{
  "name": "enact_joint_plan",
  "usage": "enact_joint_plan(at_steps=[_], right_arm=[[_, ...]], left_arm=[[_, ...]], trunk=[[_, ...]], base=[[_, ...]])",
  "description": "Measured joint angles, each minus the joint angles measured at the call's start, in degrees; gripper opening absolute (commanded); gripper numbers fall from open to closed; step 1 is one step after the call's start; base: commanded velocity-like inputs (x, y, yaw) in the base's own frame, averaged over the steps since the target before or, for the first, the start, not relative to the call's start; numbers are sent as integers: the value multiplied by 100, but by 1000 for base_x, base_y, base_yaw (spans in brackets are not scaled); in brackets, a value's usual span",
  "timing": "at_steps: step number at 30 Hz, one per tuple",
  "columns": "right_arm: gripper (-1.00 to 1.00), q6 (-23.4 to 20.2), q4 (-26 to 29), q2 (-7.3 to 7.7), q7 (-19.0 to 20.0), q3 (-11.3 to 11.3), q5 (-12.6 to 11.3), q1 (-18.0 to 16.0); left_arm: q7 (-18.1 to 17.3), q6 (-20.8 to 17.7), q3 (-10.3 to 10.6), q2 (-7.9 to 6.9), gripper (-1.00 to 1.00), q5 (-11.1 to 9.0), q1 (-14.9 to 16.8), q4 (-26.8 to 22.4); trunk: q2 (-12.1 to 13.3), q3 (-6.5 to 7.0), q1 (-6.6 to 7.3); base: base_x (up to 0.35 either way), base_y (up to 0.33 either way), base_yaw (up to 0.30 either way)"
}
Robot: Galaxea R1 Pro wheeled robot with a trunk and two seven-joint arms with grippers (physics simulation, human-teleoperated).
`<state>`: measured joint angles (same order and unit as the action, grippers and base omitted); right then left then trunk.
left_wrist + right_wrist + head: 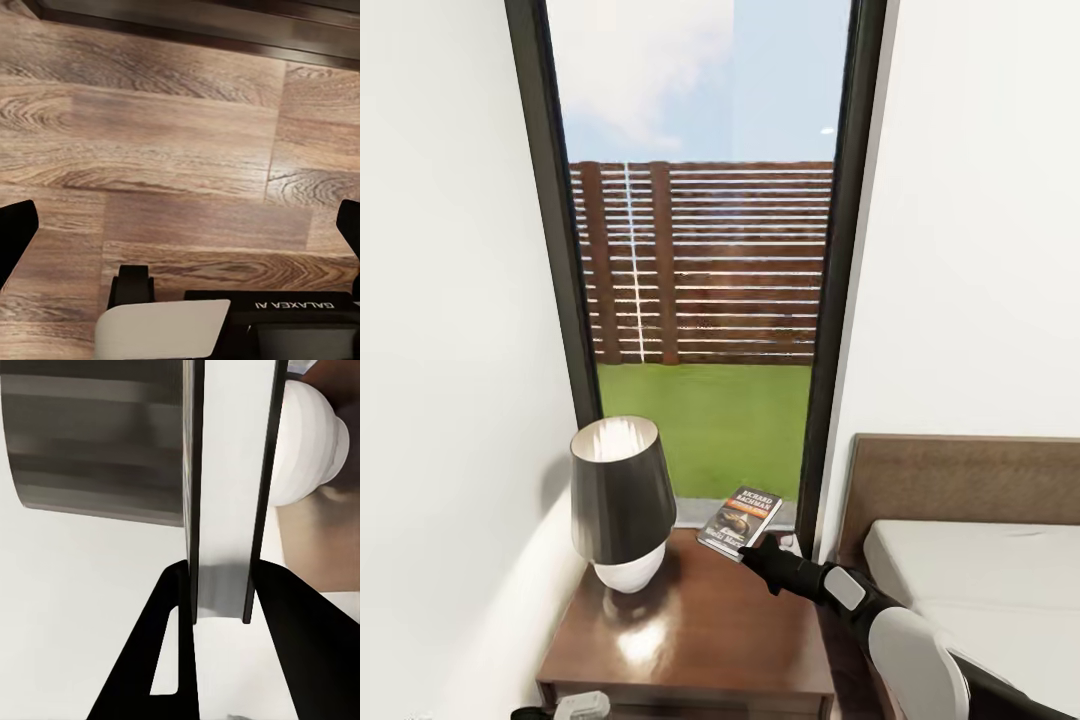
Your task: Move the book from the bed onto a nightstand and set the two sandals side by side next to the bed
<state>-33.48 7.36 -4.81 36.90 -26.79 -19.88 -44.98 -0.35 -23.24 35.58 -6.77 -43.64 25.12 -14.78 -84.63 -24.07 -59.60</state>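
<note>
So the right claw (752, 552) is clamped on the book (740, 520), pinching its near edge. In the right wrist view the book (225, 510) sits edge-on between the two black fingers (161, 660), squeezed tight on both sides. The book hangs over the far right corner of the nightstand (700, 630), tilted up a bit, and I can't tell if it's touching the wood or just above it. A lamp (618, 500) with a dark shade and a round white base stands on the left side of the nightstand, well clear of the book. The bed (980, 570) is just to the right, headboard against the wall. Behind it all is a tall window (700, 250) showing a fence and grass. The left claw (180, 240) is spread wide, holding nothing, over the wood floor (165, 135).
</note>
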Motion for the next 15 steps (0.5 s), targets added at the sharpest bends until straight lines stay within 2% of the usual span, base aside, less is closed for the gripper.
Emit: enact_joint_plan(at_steps=[3, 15], right_arm=[[-100, 0, 1, 0, -3, 5, 3, 0], [-100, 3, 41, -9, -7, 21, 3, 0]], left_arm=[[-2, 2, 0, -88, 100, -2, 5, -4], [3, -27, -2, -216, 100, -1, 112, -6]], trunk=[[-120, -54, -66], [-602, -269, -330]], base=[[0, 0, 0], [0, 0, 0]])
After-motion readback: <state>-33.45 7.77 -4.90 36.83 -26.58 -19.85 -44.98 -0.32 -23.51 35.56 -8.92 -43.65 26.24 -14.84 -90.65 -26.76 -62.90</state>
